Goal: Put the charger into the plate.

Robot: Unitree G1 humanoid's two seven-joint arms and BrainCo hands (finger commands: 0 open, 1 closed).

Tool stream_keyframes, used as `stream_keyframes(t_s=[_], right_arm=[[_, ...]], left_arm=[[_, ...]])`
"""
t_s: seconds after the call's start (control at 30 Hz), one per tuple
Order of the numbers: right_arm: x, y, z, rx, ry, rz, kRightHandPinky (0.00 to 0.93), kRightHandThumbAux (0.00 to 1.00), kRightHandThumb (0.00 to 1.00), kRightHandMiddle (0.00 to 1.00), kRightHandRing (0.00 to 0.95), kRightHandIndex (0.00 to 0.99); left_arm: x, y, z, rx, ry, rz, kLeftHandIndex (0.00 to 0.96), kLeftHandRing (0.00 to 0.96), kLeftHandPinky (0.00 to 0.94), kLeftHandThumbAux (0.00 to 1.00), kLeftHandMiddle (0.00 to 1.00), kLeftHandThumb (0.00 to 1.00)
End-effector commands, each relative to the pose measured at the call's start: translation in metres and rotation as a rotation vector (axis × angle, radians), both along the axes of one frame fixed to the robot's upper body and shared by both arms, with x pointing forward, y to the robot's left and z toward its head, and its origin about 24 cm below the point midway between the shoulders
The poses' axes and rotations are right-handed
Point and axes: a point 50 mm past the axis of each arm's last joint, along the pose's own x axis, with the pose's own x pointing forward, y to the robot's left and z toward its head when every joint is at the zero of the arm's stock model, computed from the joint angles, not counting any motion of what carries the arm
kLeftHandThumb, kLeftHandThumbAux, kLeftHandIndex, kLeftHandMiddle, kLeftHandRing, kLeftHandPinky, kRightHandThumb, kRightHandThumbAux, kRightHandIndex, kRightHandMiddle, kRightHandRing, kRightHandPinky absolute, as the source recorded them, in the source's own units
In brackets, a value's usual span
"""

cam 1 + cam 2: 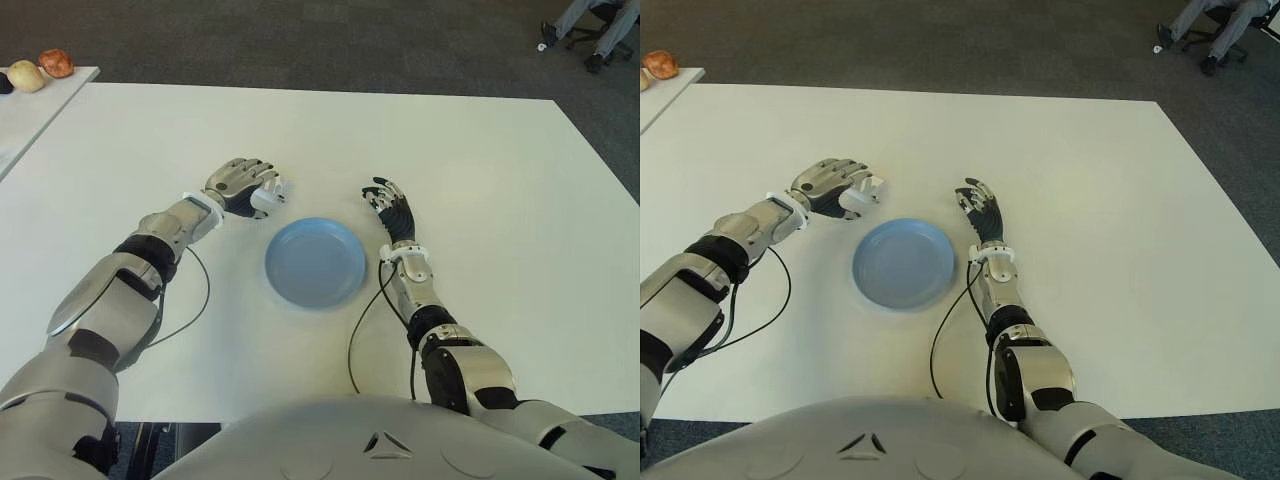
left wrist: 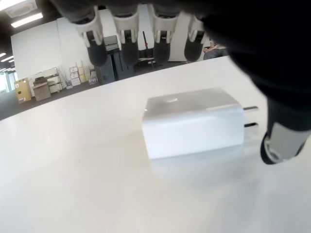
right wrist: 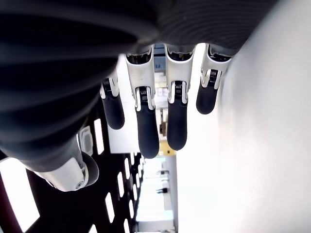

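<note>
From my station I see a white table (image 1: 480, 180) with a second white table (image 1: 40, 100) at its far left corner, carrying a pale fruit (image 1: 26, 75) and a reddish fruit (image 1: 56, 63). At the far right, on the dark carpet, a person's legs (image 1: 595, 20) show beside a chair base. Two black cables trail from the robot's wrists toward its body. Nothing lies between the charger and the plate.

The blue plate (image 1: 315, 262) sits in front of the robot's body, between the two hands, and holds nothing. The white charger (image 2: 194, 121) lies flat on the table just beyond the plate's far left edge, apart from it, its two prongs pointing toward the thumb.

My left hand (image 1: 243, 186) is cupped over the charger (image 1: 270, 196). In its wrist view the fingers (image 2: 129, 34) hang above and behind the charger without touching it, and the thumb (image 2: 282, 145) stands just off the prongs; the hand is slack and grips nothing.

The right hand (image 1: 392, 210) shows just right of the plate, fingers (image 3: 146, 131) extended and loose, holding nothing.
</note>
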Motion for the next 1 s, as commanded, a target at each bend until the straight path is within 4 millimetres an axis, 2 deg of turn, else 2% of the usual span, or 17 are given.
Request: stream_keyframes(t_s=[0.03, 1.0], right_arm=[[-0.024, 0.001, -0.031, 0.018, 0.158, -0.006, 0.19, 0.659, 0.0, 0.385, 0.316, 0.211], [-0.025, 0.001, -0.031, 0.03, 0.157, -0.005, 0.216, 0.667, 0.0, 0.382, 0.322, 0.208]], left_arm=[[0.0, -0.004, -0.005, 0.03, 0.026, -0.007, 0.0, 0.0, 0.0, 0.519, 0.0, 0.0], [-0.014, -0.009, -0.033, 0.059, 0.132, 0.001, 0.0, 0.0, 0.0, 0.487, 0.004, 0.0]])
